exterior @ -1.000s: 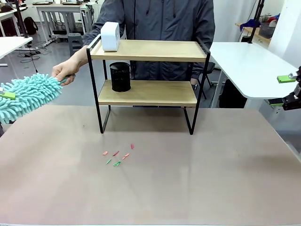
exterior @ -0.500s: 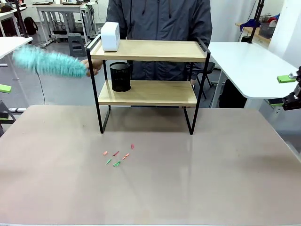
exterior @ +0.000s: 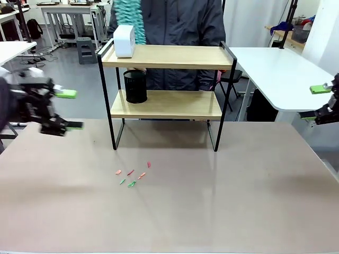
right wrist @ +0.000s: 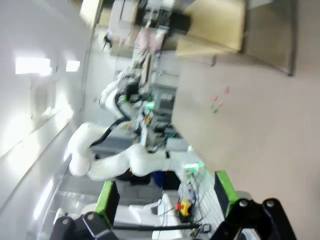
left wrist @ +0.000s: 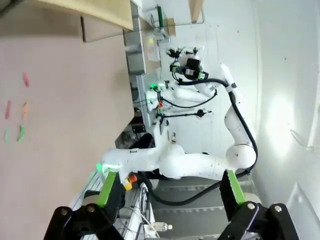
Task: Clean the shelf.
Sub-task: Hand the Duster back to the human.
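The shelf (exterior: 164, 56) stands mid-table, with a white box (exterior: 124, 41) on its top board and a black mesh cup (exterior: 135, 86) on its lower board. Behind the shelf, the person holds a teal fluffy duster (exterior: 130, 18) upright above the top board's left end. My left gripper (exterior: 68, 110) hovers open and empty left of the shelf; the left wrist view shows its fingers (left wrist: 107, 182) spread wide. My right gripper (exterior: 315, 103) hangs open and empty at the far right, its fingers (right wrist: 222, 192) apart. Corners of the shelf (left wrist: 85, 12) (right wrist: 215, 25) appear in both wrist views.
Small red and green scraps (exterior: 132, 176) lie on the brown table (exterior: 212, 211) in front of the shelf, also seen as scraps (left wrist: 17, 120) and scraps (right wrist: 217, 102). A white side table (exterior: 275, 69) stands at the back right.
The person took the duster from my left gripper and swung it up from the left to above the shelf. My left gripper opened and moved into view. The right arm stayed still.
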Controlling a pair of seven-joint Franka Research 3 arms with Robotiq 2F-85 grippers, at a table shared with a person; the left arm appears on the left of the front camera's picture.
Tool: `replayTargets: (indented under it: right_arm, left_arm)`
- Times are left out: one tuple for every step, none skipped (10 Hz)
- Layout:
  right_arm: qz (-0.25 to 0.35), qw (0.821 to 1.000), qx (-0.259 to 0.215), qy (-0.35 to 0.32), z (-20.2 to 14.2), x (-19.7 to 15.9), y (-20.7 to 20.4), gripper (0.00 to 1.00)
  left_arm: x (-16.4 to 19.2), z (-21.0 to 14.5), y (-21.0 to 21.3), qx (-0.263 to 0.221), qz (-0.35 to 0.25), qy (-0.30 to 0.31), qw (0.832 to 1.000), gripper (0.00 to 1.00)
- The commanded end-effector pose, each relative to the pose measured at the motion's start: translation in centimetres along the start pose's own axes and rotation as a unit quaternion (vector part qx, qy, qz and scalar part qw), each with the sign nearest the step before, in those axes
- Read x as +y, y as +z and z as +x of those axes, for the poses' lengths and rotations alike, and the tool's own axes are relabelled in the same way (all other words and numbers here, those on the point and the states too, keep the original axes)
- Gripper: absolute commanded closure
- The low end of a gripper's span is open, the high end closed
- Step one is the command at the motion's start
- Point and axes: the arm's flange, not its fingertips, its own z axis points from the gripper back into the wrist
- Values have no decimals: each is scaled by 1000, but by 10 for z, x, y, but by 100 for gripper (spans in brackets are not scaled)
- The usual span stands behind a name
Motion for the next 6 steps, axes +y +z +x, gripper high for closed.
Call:
replayTargets:
  right_arm:
    - [109, 993, 51, 11, 25, -26, -58, 0]
    - [114, 993, 21, -32, 36, -39, -90, 0]
    - [46, 999, 27, 5, 7, -7, -32, 0]
    - [46, 999, 27, 5, 7, -7, -32, 0]
    - [46, 999, 27, 5, 7, -7, -32, 0]
    - [46, 999, 27, 5, 7, -7, -32, 0]
  left_arm:
    - [-16, -4, 31, -16, 12, -17, 1000, 0]
    - [-16, -4, 31, -16, 12, -17, 1000, 0]
    - [-16, -4, 31, -16, 12, -17, 1000, 0]
    - [-16, -4, 31, -16, 12, -17, 1000, 0]
    - [-16, -4, 31, -16, 12, -17, 1000, 0]
    - [-16, -4, 31, -16, 12, -17, 1000, 0]
